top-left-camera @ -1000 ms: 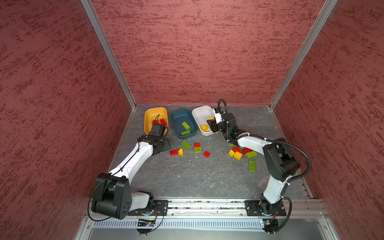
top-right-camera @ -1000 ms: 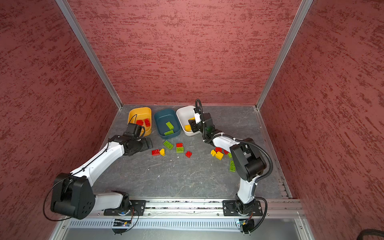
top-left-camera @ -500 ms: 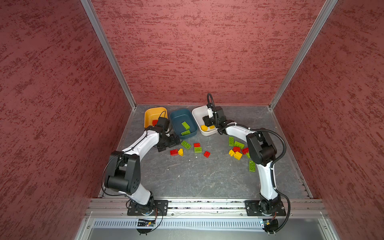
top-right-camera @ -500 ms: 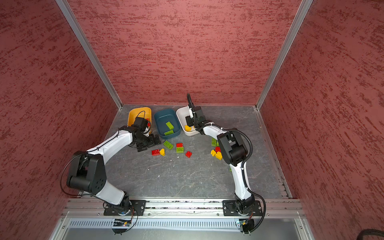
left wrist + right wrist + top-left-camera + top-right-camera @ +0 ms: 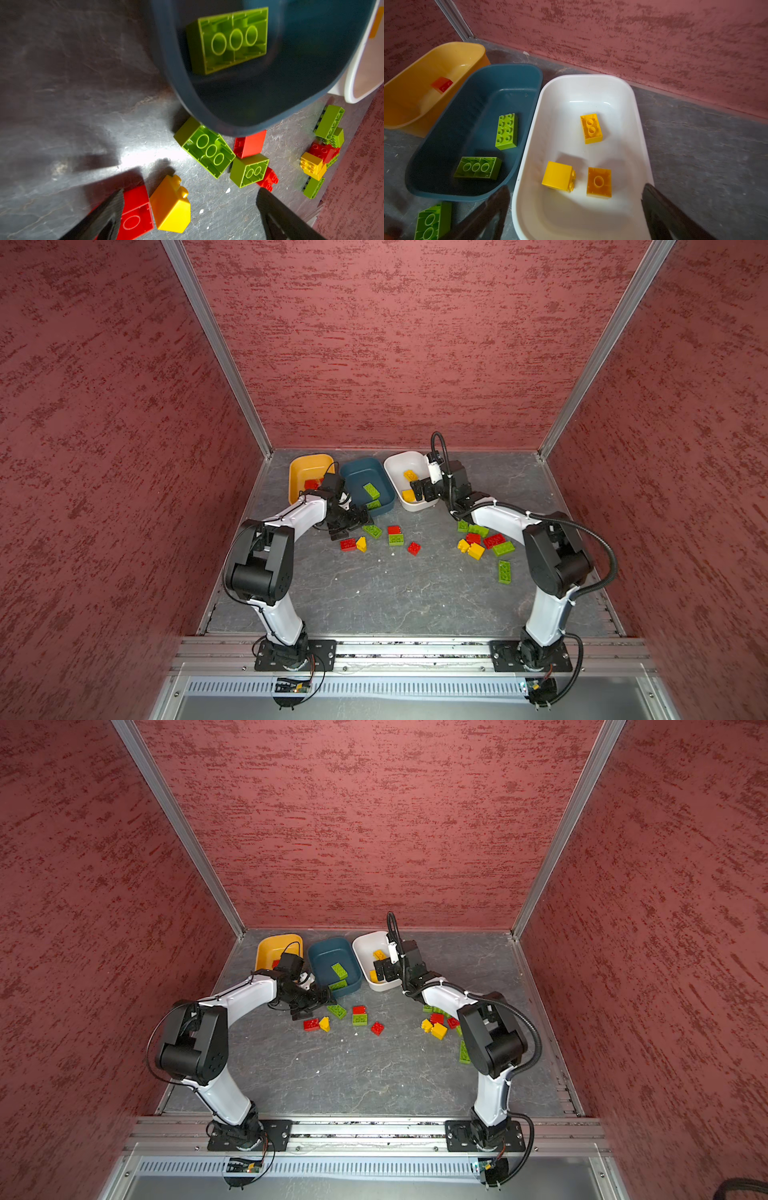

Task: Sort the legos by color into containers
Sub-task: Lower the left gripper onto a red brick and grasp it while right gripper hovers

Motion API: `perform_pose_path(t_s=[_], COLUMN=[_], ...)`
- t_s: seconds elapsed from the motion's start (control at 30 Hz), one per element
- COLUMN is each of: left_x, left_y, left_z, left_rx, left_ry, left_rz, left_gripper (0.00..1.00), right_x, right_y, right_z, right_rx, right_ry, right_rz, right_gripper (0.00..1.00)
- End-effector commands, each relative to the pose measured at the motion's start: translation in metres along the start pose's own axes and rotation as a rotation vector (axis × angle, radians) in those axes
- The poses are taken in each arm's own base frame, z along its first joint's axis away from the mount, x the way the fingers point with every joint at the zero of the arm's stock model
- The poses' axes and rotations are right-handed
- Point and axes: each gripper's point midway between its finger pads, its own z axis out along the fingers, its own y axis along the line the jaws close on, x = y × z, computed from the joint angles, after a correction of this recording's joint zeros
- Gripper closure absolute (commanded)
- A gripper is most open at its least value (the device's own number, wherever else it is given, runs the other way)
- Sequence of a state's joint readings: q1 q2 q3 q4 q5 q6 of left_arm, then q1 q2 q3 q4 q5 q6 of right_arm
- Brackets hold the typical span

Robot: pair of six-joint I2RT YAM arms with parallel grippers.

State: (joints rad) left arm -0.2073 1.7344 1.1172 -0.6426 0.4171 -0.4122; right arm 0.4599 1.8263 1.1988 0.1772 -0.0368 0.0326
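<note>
Three containers stand at the back: a yellow tub [image 5: 305, 468] with two red bricks [image 5: 442, 85], a teal tub [image 5: 357, 477] with two green bricks [image 5: 506, 132], and a white tub [image 5: 397, 485] with three yellow bricks [image 5: 591, 128]. My right gripper [image 5: 576, 191] hangs open over the white tub's near end [image 5: 422, 493], holding nothing. My left gripper [image 5: 190, 197] is open low over the floor in front of the teal tub [image 5: 349, 526]. A loose yellow brick [image 5: 170, 207] lies between its fingers, and a red brick [image 5: 135, 214] lies beside one finger.
Loose legos lie in two groups on the grey floor: a middle one [image 5: 395, 539] of red, green and yellow bricks, and one at the right [image 5: 484, 543] under my right forearm. A green brick [image 5: 504, 571] lies apart. Red walls close in the back and sides.
My right gripper's jaws have opened over the white tub. My left gripper has moved from the yellow tub down toward the middle group of loose bricks, staying open.
</note>
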Motion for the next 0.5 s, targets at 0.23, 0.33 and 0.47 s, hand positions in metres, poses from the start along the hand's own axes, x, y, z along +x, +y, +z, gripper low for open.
perform_pose_path(t_s=[0.23,0.33,0.47], left_x=[0.069,0.082,0.098], left_y=[-0.011,-0.001,0.012], left_z=[-0.012,-0.011,-0.006], left_rx=[0.058,-0.037,-0.183], left_ry=[0.088,0.097,0.129], left_rz=[0.06,0.088,0.191], left_gripper=[0.01,0.0,0.0], right_x=[0.004,0.004,0.001], right_y=[-0.01,-0.008,-0.008], right_z=[-0.018,-0.017,-0.017], right_rx=[0.054,0.043,0.042], right_ry=[-0.042,-0.043,-0.054], right_rz=[0.07,0.092,0.099], right_gripper=[0.01,0.01,0.01])
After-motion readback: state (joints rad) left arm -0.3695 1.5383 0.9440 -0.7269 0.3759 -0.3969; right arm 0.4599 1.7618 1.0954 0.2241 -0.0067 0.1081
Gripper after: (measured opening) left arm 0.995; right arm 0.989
